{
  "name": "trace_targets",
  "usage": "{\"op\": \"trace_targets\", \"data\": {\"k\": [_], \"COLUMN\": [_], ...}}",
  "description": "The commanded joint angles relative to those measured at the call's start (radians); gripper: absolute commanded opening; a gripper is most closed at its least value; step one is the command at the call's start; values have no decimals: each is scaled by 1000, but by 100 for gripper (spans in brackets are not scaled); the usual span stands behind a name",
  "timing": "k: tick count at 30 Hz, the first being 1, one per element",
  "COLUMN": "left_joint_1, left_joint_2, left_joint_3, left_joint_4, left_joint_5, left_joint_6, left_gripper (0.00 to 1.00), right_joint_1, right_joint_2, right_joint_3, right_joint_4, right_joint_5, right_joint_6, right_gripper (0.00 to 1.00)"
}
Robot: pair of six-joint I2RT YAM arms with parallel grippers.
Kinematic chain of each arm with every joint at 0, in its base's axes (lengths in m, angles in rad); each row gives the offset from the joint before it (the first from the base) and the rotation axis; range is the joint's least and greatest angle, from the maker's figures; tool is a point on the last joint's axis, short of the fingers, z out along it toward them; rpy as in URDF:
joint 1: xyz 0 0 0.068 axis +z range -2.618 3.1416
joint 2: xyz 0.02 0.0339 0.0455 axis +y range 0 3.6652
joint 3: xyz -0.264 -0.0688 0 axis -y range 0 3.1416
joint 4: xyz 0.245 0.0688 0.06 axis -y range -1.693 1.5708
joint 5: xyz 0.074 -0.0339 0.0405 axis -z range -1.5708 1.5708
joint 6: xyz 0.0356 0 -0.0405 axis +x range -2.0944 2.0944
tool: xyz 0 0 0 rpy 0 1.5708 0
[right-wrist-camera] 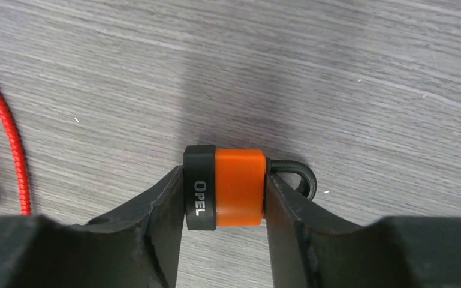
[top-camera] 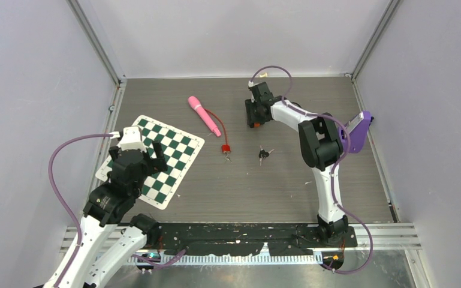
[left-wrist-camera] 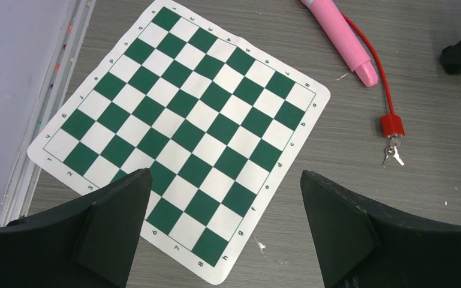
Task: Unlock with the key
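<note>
**Operator:** Where is the padlock (right-wrist-camera: 231, 187), and which arm has it?

**Inspector:** Your padlock lies flat on the worktop (top-camera: 276, 192), toward the middle of the far edge. The right fingers (right-wrist-camera: 162, 216) are grasping it, one against the black cap and the other against the shackle end. Its long axis runs from finger to finger. The shackle pokes out past the finger on that side.

**Operator:** And the keys (top-camera: 264, 154)?

**Inspector:** They lie loose near the worktop's centre, nearer the front edge than the padlock and apart from it. Your right arm is plainly closer to them, but it is occupied. The left fingers (left-wrist-camera: 120, 210) are spread wide and empty, hovering over the chess mat (top-camera: 156, 159) by the left edge. The keys are at the far right of the left wrist view.

**Operator:** Any concerns?

**Inspector:** If the keyway sits in the black cap, I judge one finger covers it. Do not confuse the red cable lock (top-camera: 225, 148), which has its own small keys. No containers are present.
</note>
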State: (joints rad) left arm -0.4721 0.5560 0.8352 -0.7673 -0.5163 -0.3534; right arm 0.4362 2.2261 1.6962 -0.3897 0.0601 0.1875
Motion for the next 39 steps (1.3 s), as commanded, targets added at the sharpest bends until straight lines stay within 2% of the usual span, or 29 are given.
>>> {"op": "trace_targets", "data": {"k": [1, 5, 8, 16, 22, 27, 30, 31, 39], "left_joint_1": [-3, -2, -1, 4, 4, 4, 4, 4, 4], "left_joint_2": [1, -2, -4, -10, -8, -34, -49, -50, -47], "left_joint_3": [-3, -4, -5, -12, -13, -25, -34, -35, -36], "left_joint_4": [52, 54, 56, 63, 60, 66, 75, 75, 76], "left_joint_5": [-16, -13, -3, 15, 19, -17, -27, -27, -22], "left_joint_6": [16, 16, 17, 22, 24, 19, 19, 19, 17], "left_gripper": [100, 100, 100, 100, 99, 100, 100, 100, 99], "right_joint_1": [-1, 18, 52, 277, 460, 531, 546, 551, 570], "right_joint_2": [-30, -150, -281, -544, -560, -477, -431, -414, -379], "right_joint_3": [-24, -126, -234, -509, -584, -551, -525, -514, -490], "right_joint_4": [-15, -8, -4, -35, -44, -49, -61, -70, -89], "right_joint_5": [-101, -121, -136, -230, -313, -340, -345, -337, -293], "right_joint_6": [-81, -197, -297, -598, -744, -835, -893, -905, -990], "right_gripper": [39, 25, 19, 18, 19, 20, 26, 32, 58]}}
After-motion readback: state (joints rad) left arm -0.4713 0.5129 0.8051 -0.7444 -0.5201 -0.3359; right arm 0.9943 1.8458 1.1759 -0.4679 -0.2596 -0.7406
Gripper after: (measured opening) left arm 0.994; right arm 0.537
